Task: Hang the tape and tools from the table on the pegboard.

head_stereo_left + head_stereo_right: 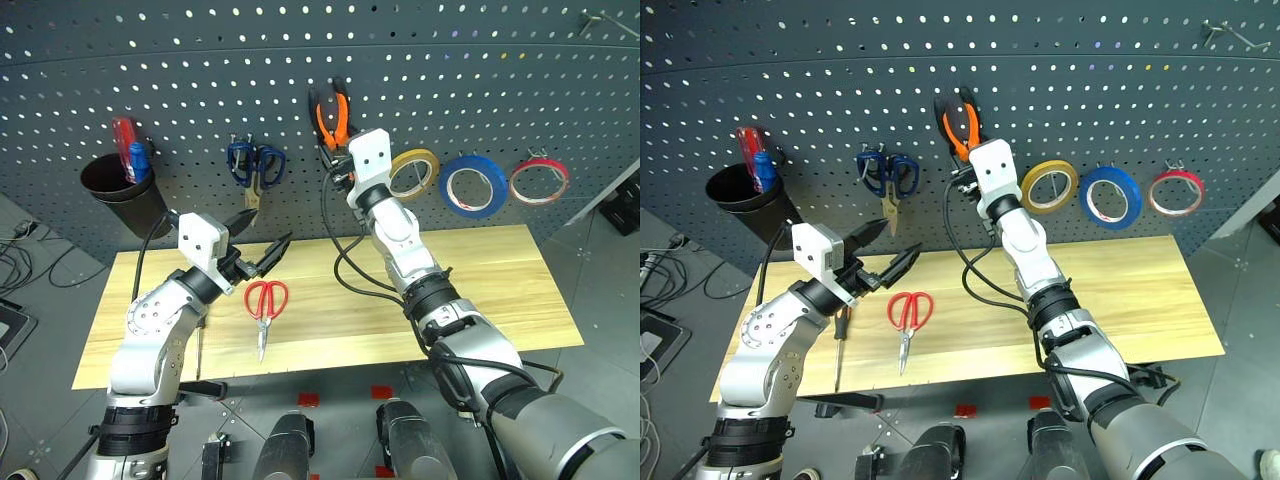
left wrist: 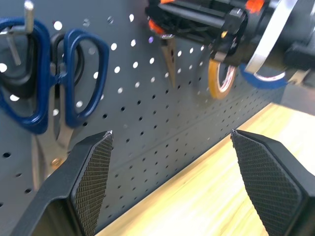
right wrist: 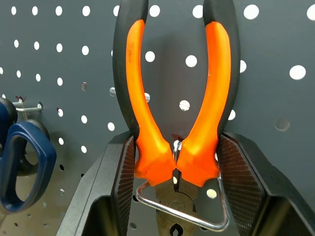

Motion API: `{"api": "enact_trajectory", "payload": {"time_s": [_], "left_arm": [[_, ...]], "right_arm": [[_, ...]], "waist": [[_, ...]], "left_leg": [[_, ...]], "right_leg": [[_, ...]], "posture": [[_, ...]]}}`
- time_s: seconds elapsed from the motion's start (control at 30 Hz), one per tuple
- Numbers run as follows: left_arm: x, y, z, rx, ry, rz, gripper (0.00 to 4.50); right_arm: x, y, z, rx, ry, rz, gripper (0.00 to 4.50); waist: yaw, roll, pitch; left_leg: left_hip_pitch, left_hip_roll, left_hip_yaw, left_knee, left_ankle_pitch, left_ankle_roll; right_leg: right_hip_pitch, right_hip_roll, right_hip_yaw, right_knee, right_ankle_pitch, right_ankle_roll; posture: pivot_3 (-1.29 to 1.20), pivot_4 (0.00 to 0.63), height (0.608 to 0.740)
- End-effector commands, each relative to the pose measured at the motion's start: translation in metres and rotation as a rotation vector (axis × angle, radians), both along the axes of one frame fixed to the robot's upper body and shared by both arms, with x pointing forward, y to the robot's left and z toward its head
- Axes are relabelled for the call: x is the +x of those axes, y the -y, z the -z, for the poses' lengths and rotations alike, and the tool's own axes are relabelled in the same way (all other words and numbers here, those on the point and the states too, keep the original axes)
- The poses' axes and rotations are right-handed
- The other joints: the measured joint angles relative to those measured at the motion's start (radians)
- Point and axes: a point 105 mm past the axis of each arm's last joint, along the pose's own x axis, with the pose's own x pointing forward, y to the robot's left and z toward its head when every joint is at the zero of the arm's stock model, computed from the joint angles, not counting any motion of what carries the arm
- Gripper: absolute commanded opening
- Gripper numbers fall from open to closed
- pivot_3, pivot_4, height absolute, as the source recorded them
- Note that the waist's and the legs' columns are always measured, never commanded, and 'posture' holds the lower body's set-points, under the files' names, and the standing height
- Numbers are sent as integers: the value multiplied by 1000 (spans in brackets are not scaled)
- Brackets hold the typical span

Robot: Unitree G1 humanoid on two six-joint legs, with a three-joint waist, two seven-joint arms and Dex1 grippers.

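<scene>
Pliers [image 3: 172,93] between right tool [image 3: 172,182] pads, close-up

blue scissors [image 1: 255,163] | black cup [image 1: 122,195] | yel roll [image 1: 414,173] | red-rim roll [image 1: 539,181]

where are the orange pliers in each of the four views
Left eye view: pliers against the pegboard, upper centre, above the right gripper.
Right eye view: pliers upper centre, left of the yellow roll.
Left wrist view: their steel tip near the top, centre.
Right wrist view: handles centre, between the black fingers, over a wire hook.
Shared landmark: blue-handled scissors.
</scene>
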Motion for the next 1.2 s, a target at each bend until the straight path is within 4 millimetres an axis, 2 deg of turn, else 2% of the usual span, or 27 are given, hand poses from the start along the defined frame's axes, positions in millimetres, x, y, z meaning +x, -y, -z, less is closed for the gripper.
{"api": "enact_trajectory", "payload": {"time_s": [0.03, 0.17, 0.2, 0.27, 0.4, 0.5, 0.67, 0.87, 0.97, 1.2], "left_arm": [[0, -1, 0, 10, 11, -25, 4041], [3, -9, 13, 10, -53, -86, 4041], [3, -11, 17, 16, -69, -97, 4208], [2, -12, 24, -12, -118, -105, 4476], [-1, -11, 36, -26, -186, -122, 4476], [-1, -13, 53, -26, -256, -208, 4476], [-16, -17, 109, 48, -539, -382, 4476], [-35, -16, 144, 60, -748, -527, 4476], [-40, -17, 151, 77, -791, -572, 4476], [-33, -19, 164, 40, -851, -633, 4476]], "right_arm": [[1, 5, 9, 38, -93, -16, 2926], [-4, 6, 21, -2, -182, -72, 4106], [-7, 7, 22, -11, -197, -86, 4483], [-17, 8, 26, -44, -231, -137, 4500], [-40, 14, 33, -132, -280, -216, 4500], [-69, 13, 44, -213, -322, -332, 4500], [-127, 12, 72, -352, -434, -534, 4500], [-171, 11, 96, -433, -561, -671, 4500], [-181, 9, 98, -455, -585, -720, 4500], [-174, 12, 98, -450, -603, -674, 4500]], "waist": [[1, 0, 0], [4, 0, 0], [6, 0, 0], [8, 0, 0], [10, 0, 0], [11, 0, 0], [10, 0, 0], [11, -1, 0], [12, -1, 0], [18, -1, 0]], "left_leg": [[0, 0, 0, 0, 0, 0], [0, 0, 0, 0, 0, 0], [0, 0, -1, 0, 0, 0], [-1, 0, -1, 0, 0, 0], [-3, 0, -1, 0, 0, 0], [-2, 0, -2, 0, 0, 0], [-2, 0, -3, 0, -3, 5], [-2, -1, -4, 0, -3, 5], [-2, -1, -4, 1, -3, 5], [-2, -1, -5, 1, -3, 5]], "right_leg": [[0, 0, 0, 0, 0, 0], [0, 0, 0, 0, 0, 0], [0, 0, 0, 0, 0, 0], [0, 0, 0, 0, 0, 0], [-1, -1, 0, -1, 0, 0], [-1, -1, -1, -1, 0, 0], [0, 0, -1, -2, 0, 0], [1, 0, -2, -2, 0, 0], [2, 0, -2, -3, 0, 0], [2, -1, -2, -4, 0, 0]], "posture": [[71, 238, 740], [56, 236, 740], [56, 236, 740], [48, 231, 740], [48, 231, 740], [25, 234, 740], [14, 245, 740], [3, 251, 740], [-1, 251, 740], [-7, 249, 740]]}}
